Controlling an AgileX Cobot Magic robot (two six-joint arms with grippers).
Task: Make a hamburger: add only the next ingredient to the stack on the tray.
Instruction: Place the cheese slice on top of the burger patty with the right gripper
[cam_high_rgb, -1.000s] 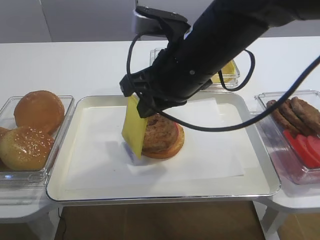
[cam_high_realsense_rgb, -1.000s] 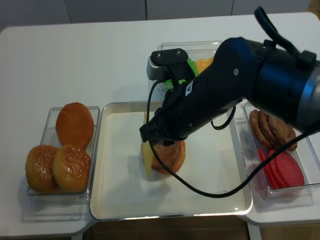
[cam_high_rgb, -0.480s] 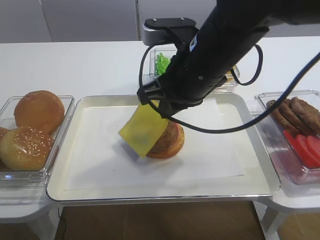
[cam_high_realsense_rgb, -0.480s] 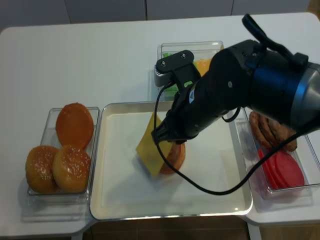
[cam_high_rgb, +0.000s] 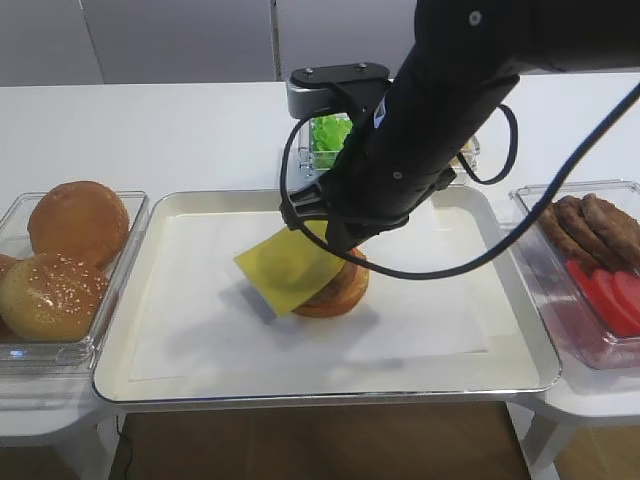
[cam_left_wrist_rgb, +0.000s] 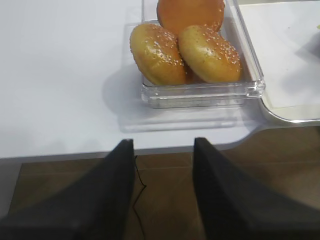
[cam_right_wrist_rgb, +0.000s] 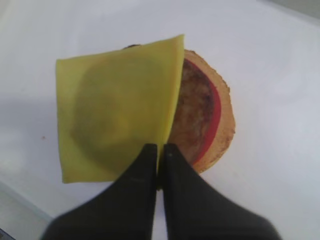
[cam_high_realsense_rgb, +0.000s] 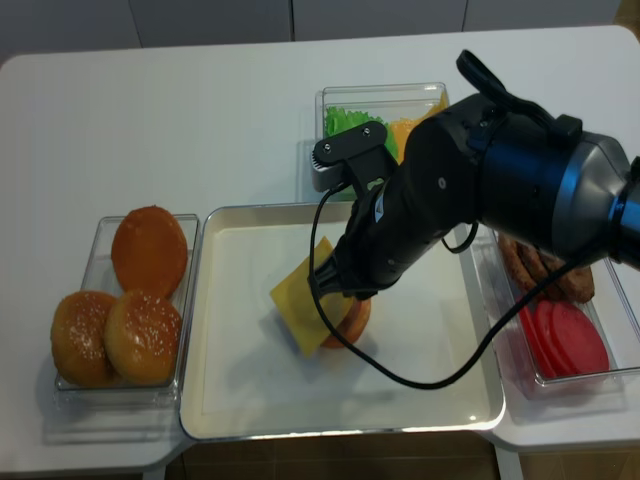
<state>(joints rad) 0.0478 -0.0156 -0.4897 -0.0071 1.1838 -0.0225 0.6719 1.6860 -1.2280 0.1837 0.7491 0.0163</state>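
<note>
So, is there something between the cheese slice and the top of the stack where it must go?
Nothing visible stands in the way. The right gripper is shut on one edge of the cheese slice, which hangs tilted and partly over the stack on the tray. The exposed patty top is bare; the covered part is hidden.

1. A white table (cam_high_realsense_rgb: 150, 110) carries everything.
2. The tray (cam_high_rgb: 140, 375) sits at its front middle.
3. A clear box (cam_left_wrist_rgb: 200, 92) of 3 buns (cam_left_wrist_rgb: 207, 55) lies just left of the tray.
4. A clear box (cam_high_rgb: 630, 365) with patties and red slices lies just right.
5. A clear box (cam_high_realsense_rgb: 385, 92) with lettuce stands behind the tray.
</note>
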